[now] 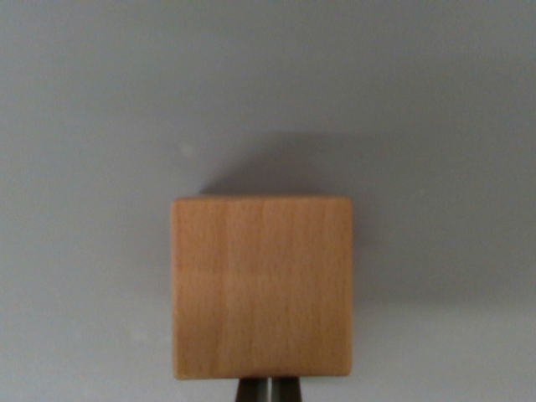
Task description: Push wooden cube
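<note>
Squarely centred, pale-grained wooden cube (262,287) – hand (270,390) closed behind it, gripping nothing.

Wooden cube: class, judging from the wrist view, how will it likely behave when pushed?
The wooden cube looks rigid, so it should hardly deform. Flat faces and squat shape suggest sliding, not rolling or tipping. The grey surface looks smooth, so it may glide easily, perhaps twisting if the tool pushes off-centre.

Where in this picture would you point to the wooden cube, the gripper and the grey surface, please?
wooden cube (262,287): wrist view, middle of its top face.
gripper (270,390): wrist view, the thin seam between the two dark fingertips below the cube.
grey surface (92,100): wrist view, bare patch at upper left.
</note>
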